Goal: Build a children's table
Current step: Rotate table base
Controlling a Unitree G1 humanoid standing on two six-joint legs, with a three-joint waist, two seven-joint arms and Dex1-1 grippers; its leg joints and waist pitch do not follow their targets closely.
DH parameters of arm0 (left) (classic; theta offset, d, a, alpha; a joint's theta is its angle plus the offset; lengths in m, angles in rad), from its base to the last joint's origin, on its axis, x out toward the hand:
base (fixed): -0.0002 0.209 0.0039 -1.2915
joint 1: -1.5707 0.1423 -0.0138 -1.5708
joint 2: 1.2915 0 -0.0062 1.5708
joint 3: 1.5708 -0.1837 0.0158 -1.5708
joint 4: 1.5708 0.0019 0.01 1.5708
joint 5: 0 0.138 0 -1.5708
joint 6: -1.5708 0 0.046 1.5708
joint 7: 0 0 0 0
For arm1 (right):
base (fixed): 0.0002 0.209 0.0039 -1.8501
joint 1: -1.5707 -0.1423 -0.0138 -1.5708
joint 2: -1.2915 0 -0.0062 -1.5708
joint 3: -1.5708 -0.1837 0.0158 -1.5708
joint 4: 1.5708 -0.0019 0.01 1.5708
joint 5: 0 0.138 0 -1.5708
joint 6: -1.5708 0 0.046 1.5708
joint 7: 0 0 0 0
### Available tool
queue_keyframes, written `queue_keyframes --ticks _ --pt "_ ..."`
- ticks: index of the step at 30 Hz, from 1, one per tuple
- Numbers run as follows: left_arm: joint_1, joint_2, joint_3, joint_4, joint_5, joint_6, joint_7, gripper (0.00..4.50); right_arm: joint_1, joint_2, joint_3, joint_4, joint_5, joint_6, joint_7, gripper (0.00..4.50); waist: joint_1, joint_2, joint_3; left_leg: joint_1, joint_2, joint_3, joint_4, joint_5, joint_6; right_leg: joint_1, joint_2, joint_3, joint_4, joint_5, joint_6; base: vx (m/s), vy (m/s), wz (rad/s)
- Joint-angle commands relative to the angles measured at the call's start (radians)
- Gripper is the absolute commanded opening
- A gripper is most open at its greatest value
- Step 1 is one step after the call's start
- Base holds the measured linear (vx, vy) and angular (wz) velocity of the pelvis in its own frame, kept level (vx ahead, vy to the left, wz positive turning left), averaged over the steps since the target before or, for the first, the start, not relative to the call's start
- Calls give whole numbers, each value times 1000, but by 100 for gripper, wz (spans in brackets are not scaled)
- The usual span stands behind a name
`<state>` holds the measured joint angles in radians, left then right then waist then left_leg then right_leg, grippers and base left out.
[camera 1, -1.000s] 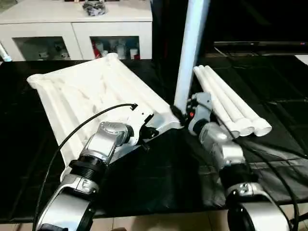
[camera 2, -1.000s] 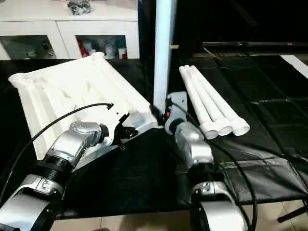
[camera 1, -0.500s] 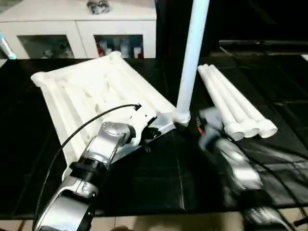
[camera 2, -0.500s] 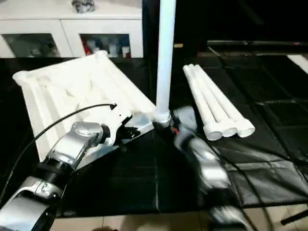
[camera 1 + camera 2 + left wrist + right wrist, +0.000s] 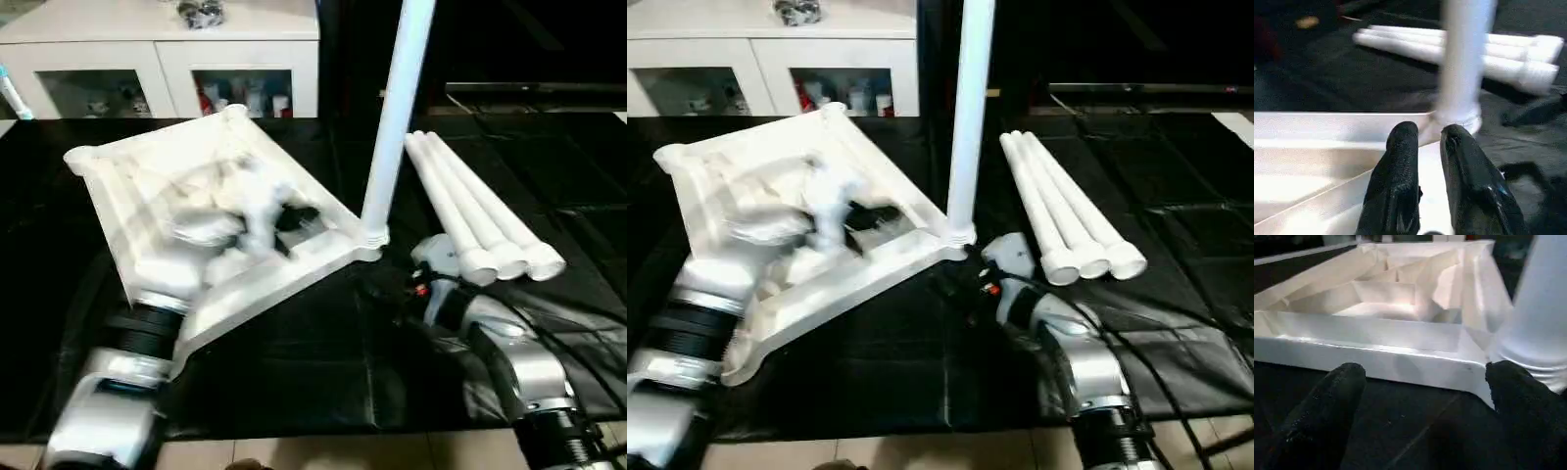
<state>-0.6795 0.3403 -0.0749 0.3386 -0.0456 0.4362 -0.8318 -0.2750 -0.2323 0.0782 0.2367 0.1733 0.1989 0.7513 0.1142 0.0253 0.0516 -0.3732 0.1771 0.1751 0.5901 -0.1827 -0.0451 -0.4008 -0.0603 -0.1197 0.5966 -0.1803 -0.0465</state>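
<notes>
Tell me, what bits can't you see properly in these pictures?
- Left pincer: smeared by motion over the tabletop in the eye views, so its grip there is unclear.
- Standing leg: its upper end is cut off by the picture's edge.
- Three spare legs: their middles are hidden behind the standing leg in the left wrist view.
- Cabinet: the things behind its glass are too small to name.
- Right pincer: open, dark against dark cloth.

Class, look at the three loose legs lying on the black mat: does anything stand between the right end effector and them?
Nothing visible does. The right end effector moves open just above the black mat, with bare mat between it and the three loose legs.
</notes>
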Motion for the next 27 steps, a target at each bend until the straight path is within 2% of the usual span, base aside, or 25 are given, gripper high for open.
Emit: queue_keyframes --ticks 1,2,3,4,5,6,7,8,12,14,16,20,24,26,27 --pt "-32 140 28 42 98 17 61 76 -9 14 58 -24 -38 63 -14 426 2 -6 -67 12 61 -28 -63 -132 78 53 -100 67 -78 -270 -105 0 0 0" --pt "-30 194 26 52 137 17 80 76 -12 17 73 -20 -48 67 -13 426 -2 -6 -66 8 60 -31 -65 -134 76 55 -96 66 -74 -259 -101 0 0 0" --pt "-29 230 25 58 163 16 92 65 -14 20 83 -17 -54 70 -13 426 -13 -4 -67 8 59 -34 -68 -144 65 58 -100 67 -71 -245 -87 0 0 0" --pt "-20 293 15 60 212 21 106 55 -18 24 98 -6 -66 70 -15 426 -18 -3 -66 11 60 -32 -67 -145 61 57 -100 68 -73 -242 -90 0 0 0" --pt "-6 339 1 53 248 25 106 55 -22 29 105 4 -72 69 -18 426 -15 -3 -67 16 64 -33 -66 -139 52 53 -102 71 -71 -225 -105 0 0 0" --pt "-6 339 1 53 248 25 106 48 -22 29 105 4 -72 69 -18 426 -17 -1 -66 11 63 -32 -66 -131 53 56 -102 73 -67 -213 -112 0 0 0" --pt "21 384 -14 35 278 43 96 38 -33 35 109 29 -87 60 -37 426 -13 3 -66 19 68 -32 -67 -132 46 50 -104 74 -67 -197 -125 0 0 0" --pt "27 394 -17 30 283 50 94 27 -37 36 110 35 -92 58 -44 426 -12 5 -64 21 71 -32 -69 -143 38 48 -106 75 -64 -196 -141 0 0 0" --pt "92 473 -49 -7 334 130 82 6 -90 50 129 132 -136 52 -86 426 -2 7 -63 22 71 -33 -73 -177 7 48 -112 78 -63 -209 -152 0 0 0" --pt "110 491 -69 -7 342 146 82 6 -110 57 137 167 -147 49 -95 426 -1 2 -62 24 70 -31 -74 -203 -2 48 -112 80 -69 -231 -146 0 0 0" --pt "117 489 -71 -2 332 145 80 6 -122 64 138 186 -148 47 -101 426 1 4 -62 25 69 -32 -74 -210 -6 49 -114 80 -70 -234 -148 0 0 0" --pt "144 463 -87 9 316 143 51 6 -180 100 135 264 -151 33 -136 426 -2 0 -61 21 69 -35 -75 -214 -9 55 -116 80 -68 -228 -154 0 0 0" --pt "163 428 -75 2 286 109 41 6 -225 125 135 338 -164 13 -154 426 -4 0 -62 22 68 -33 -72 -209 -10 53 -117 82 -69 -230 -161 0 0 0" --pt "183 425 -92 -37 262 145 5 6 -254 138 135 394 -174 -9 -166 426 -4 -4 -63 21 68 -33 -73 -208 -9 55 -116 82 -66 -225 -160 0 0 0" --pt "194 433 -109 -52 261 171 -19 6 -265 143 134 417 -178 -17 -171 426 -7 -3 -64 19 69 -34 -73 -200 -12 57 -117 81 -63 -218 -167 0 0 0"
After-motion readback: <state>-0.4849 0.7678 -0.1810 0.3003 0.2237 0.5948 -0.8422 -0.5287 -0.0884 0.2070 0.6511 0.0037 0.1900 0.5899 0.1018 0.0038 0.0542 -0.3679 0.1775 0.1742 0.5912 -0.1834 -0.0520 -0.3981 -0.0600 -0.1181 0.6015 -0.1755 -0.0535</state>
